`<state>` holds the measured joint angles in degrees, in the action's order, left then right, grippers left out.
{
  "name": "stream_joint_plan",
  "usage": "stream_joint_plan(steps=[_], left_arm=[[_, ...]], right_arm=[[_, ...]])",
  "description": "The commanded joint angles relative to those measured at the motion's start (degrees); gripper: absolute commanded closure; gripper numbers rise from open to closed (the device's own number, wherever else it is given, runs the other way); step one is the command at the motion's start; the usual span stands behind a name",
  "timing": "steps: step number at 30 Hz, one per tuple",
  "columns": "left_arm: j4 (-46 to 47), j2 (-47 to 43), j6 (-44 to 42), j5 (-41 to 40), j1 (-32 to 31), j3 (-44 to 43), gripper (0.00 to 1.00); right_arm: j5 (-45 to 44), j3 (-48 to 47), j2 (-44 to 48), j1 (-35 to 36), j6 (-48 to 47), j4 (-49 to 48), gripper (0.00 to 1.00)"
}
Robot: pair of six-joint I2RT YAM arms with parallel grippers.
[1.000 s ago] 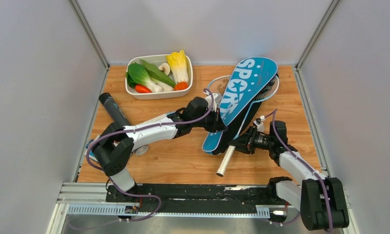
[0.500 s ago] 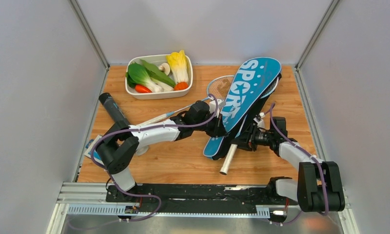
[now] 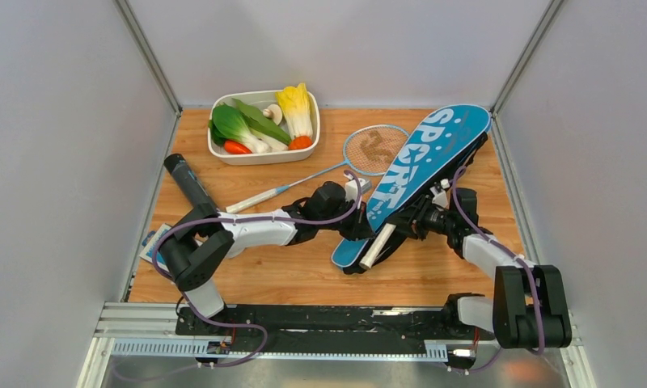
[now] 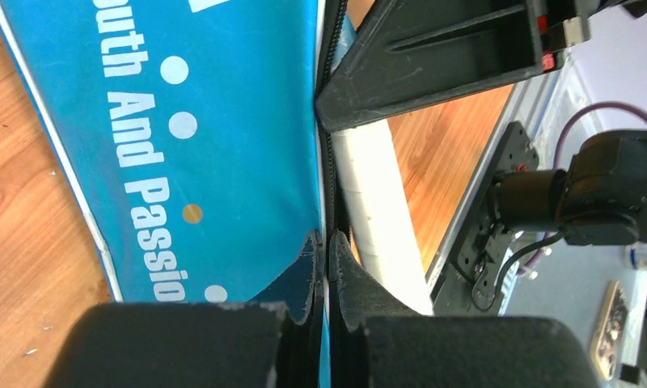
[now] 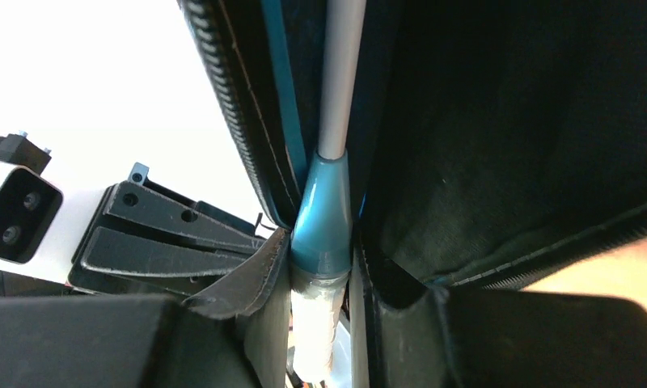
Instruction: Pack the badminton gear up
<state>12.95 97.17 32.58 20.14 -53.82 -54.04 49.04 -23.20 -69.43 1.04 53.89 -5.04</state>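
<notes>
Left fingers [image 4: 308, 271] are pressed together on the zipped edge of the blue cover [image 3: 421, 166], which stretches away from them toward the far right. Right fingers [image 5: 264, 279], near them, are clamped on a racket [image 5: 322, 218] at the teal collar above its white handle, its shaft passed into the cover's open mouth. A second racket [image 3: 375, 149] is seen lying on the counter [image 3: 304, 267] beyond the left fingers, beside the cover.
</notes>
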Motion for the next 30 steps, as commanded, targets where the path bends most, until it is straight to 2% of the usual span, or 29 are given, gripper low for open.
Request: stream_joint_plan(steps=[1,10,20,27,30], left_arm=[[6.0,-3.6,5.6,2.2,-0.9,1.7,1.0],[7.7,-6.6,14.0,0.5,-0.8,2.9,1.0],[10.3,-7.1,20.5,-0.3,-1.6,4.7,1.0],[11.0,-5.9,21.4,-0.8,-3.1,4.5,1.0],[10.6,-4.7,21.0,-2.3,-3.3,4.4,1.0]], right_arm=[[-6.5,-1.6,-2.5,-0.4,0.6,-12.1,1.0],[-10.7,-0.2,-5.9,-0.4,-1.0,-17.6,1.0],[-18.8,6.1,-4.1,-2.3,8.1,-29.3,1.0],[-19.7,4.7,-8.1,-2.2,10.6,-32.1,1.0],[-18.1,3.1,-11.1,-1.5,10.8,-32.4,0.88]])
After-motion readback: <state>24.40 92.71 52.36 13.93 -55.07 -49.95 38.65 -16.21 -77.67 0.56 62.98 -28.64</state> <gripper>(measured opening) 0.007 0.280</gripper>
